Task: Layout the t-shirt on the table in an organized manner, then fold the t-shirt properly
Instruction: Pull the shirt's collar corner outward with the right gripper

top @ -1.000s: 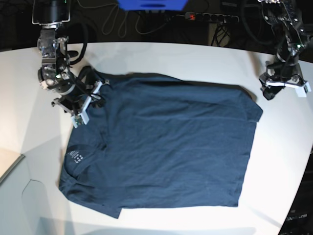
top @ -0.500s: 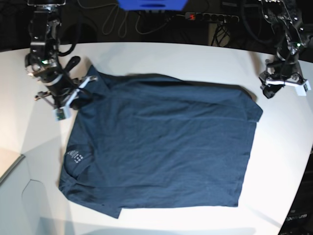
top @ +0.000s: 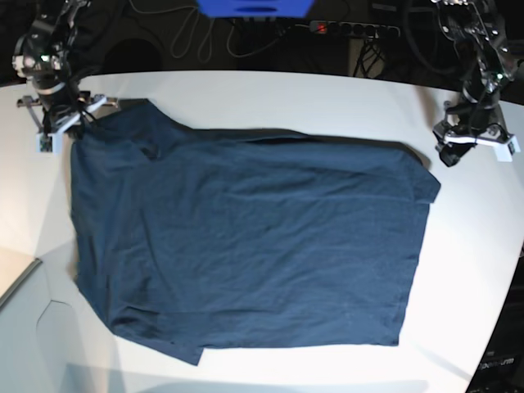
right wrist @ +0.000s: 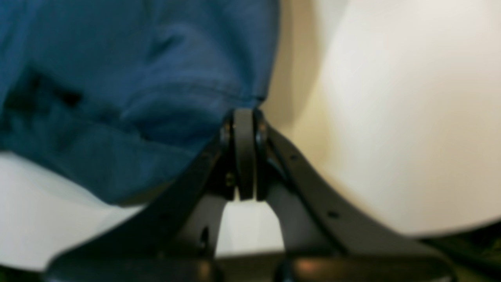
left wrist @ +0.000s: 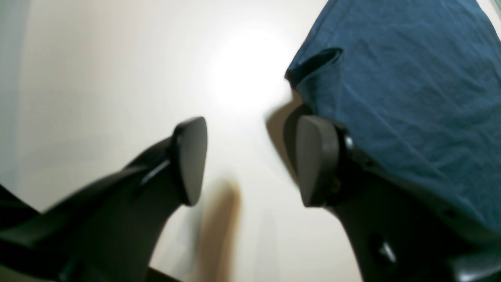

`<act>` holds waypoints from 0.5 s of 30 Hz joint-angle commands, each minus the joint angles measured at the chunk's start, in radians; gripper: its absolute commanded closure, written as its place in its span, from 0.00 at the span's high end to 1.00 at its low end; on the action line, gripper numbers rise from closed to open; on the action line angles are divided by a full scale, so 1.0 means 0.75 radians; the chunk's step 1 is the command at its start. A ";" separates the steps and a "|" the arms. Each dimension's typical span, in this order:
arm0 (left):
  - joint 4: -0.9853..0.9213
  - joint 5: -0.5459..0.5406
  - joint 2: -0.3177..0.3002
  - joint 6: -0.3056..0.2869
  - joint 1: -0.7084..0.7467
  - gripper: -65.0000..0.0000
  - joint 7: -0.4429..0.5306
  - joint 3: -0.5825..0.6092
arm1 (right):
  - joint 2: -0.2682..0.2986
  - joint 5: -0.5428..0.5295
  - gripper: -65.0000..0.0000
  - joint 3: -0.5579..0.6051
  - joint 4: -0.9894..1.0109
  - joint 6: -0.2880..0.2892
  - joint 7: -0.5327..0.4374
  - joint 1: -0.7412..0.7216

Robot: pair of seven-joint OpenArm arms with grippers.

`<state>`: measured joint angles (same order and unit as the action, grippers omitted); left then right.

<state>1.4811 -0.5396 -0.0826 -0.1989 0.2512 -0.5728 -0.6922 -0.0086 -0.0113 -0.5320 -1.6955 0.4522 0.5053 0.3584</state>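
Observation:
The dark navy t-shirt (top: pixel 254 237) lies spread over the white table (top: pixel 327 98). My right gripper (top: pixel 70 124) is at the far left corner, shut on the shirt's corner, which is drawn out toward it. In the right wrist view the jaws (right wrist: pixel 244 117) are pressed together with the cloth hem (right wrist: pixel 156 98) caught at their tips. Off the shirt's far right corner hangs my left gripper (top: pixel 473 146), apart from the cloth. In the left wrist view its fingers (left wrist: pixel 254 160) stand open over bare table, with the t-shirt (left wrist: pixel 411 98) just beside the right finger.
A power strip (top: pixel 348 29), cables and a blue object (top: pixel 255 8) lie behind the table's far edge. The table's curved edge (top: pixel 491 327) runs down the right side. A pale panel (top: pixel 16 278) sits at the lower left.
My right gripper shut on the shirt's upper left part and pulled it left and back, unfolding that side; the neck label no longer shows. The left arm has not moved.

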 commanded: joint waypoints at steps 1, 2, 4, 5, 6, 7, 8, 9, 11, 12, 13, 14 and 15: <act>0.023 -0.012 -0.014 -0.008 -0.013 0.55 0.026 -0.005 | 0.012 -0.013 0.00 -0.010 -0.026 0.010 -0.032 0.004; 0.023 -0.012 -0.012 -0.008 -0.023 0.55 0.026 -0.005 | 0.012 -0.013 0.00 -0.010 -0.026 0.010 -0.032 0.020; 0.023 -0.012 -0.012 -0.008 -0.025 0.55 0.026 -0.005 | 0.010 -0.013 0.00 -0.010 -0.026 0.010 -0.032 0.039; 0.023 -0.012 -0.012 -0.008 -0.025 0.55 0.026 -0.005 | 0.010 -0.013 0.00 -0.010 -0.026 0.010 -0.032 0.043; 0.023 -0.012 -0.012 -0.008 -0.025 0.55 0.026 -0.005 | 0.008 -0.013 0.00 -0.012 -0.026 0.010 -0.030 0.053; 0.023 -0.012 -0.012 -0.008 -0.025 0.55 0.026 -0.005 | 0.004 -0.013 0.00 -0.012 -0.026 0.010 -0.030 0.065; 0.023 -0.012 -0.012 -0.008 -0.023 0.55 0.026 -0.005 | 0.002 -0.013 0.00 -0.012 -0.030 0.010 -0.030 0.076; 0.023 -0.012 -0.010 -0.008 -0.021 0.55 0.026 -0.005 | 0.002 -0.013 0.00 -0.012 -0.032 0.010 -0.030 0.086; 0.023 -0.014 -0.010 -0.008 -0.015 0.55 0.026 -0.005 | 0.002 -0.013 0.08 -0.012 -0.034 0.010 -0.030 0.100; 0.023 -0.014 -0.010 -0.008 -0.013 0.55 0.026 -0.005 | 0.002 -0.013 0.15 -0.012 -0.034 0.010 -0.030 0.106; 0.023 -0.014 -0.008 -0.008 -0.011 0.56 0.026 -0.005 | 0.002 -0.013 0.22 -0.012 -0.034 0.010 -0.030 0.106; 0.023 -0.014 -0.008 -0.008 -0.011 0.59 0.026 -0.005 | 0.002 -0.013 0.29 -0.012 -0.034 0.010 -0.032 0.106; 0.023 -0.014 -0.001 -0.008 0.000 0.63 0.026 -0.005 | 0.002 -0.013 0.36 -0.014 -0.036 0.010 -0.036 0.106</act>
<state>1.4811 -0.5400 -0.0795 -0.1989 0.2485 -0.5705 -0.6922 -0.0143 -0.0143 -0.5362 -1.7008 0.4522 0.4984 0.4374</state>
